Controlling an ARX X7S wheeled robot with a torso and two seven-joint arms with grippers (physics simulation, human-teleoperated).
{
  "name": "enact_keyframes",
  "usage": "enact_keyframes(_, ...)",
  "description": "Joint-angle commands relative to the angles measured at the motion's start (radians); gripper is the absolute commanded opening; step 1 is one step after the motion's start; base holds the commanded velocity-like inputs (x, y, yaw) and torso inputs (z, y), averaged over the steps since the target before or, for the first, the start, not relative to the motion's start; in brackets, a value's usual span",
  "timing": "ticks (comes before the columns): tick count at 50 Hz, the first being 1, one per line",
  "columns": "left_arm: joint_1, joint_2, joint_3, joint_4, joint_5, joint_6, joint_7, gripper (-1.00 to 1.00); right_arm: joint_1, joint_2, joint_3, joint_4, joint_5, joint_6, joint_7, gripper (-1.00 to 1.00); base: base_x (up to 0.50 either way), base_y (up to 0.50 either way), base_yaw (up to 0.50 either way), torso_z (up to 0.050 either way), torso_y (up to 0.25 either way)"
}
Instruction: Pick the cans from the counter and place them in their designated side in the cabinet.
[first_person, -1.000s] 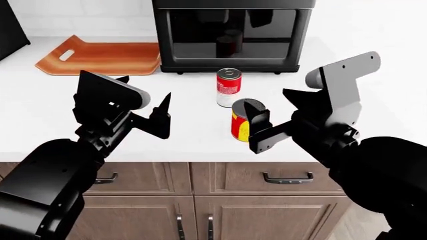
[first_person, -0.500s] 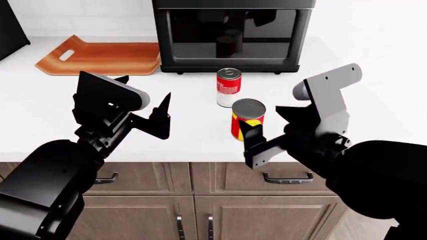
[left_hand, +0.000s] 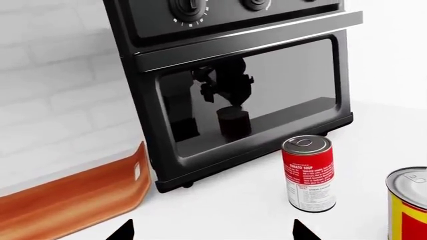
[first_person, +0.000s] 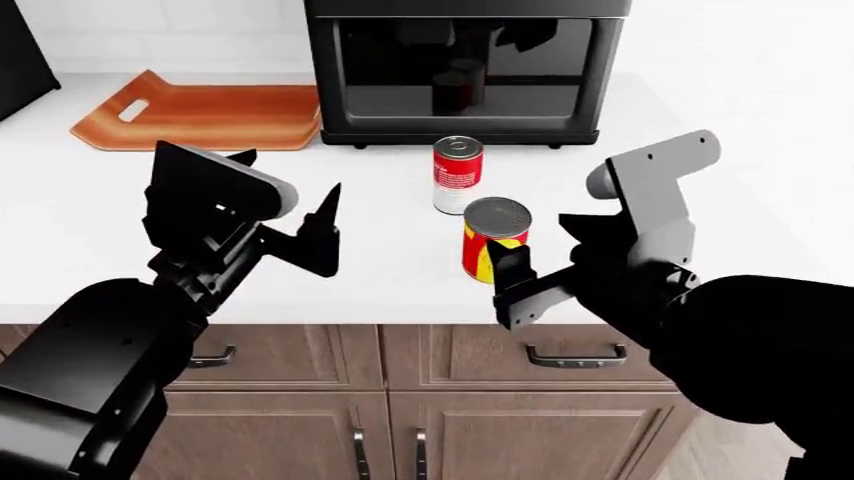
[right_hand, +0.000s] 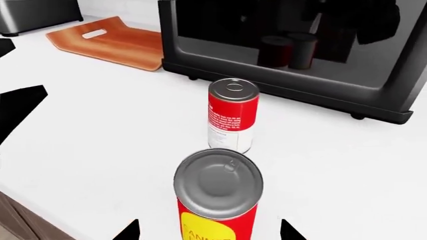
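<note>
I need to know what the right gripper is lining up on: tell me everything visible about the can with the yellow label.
The red can with the yellow label is a squat cylindrical tin with a plain grey metal lid and a red body around the yellow label. It stands upright on the white counter near its front edge, beside the slimmer red and white can without touching it. The right gripper sits open just in front of it, with its fingertips either side and no visible contact.

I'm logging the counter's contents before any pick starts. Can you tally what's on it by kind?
Cans: 2, a red and white can and a red can with a yellow label
Cutting boards: 1, orange
Black ovens: 1
Total: 4 things on the counter
</note>
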Motion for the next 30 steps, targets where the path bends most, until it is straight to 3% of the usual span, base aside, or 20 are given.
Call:
enact_keyframes(1,-0.003,0.0,0.0,-0.006,-0.004,0.005,-0.001,1.0,0.001,0.018,-0.063,0.039,-0.077,-0.068,-0.063,1.0,0.0,0.0,0.0,0.0,0.0)
enact_keyframes(30,-0.001,-0.002,0.002,-0.038,-0.006,0.031,0.0,1.0,0.026,0.012,-0.214,0.156,-0.234,-0.204,-0.2,1.0,0.0,0.0,0.0,0.0,0.0)
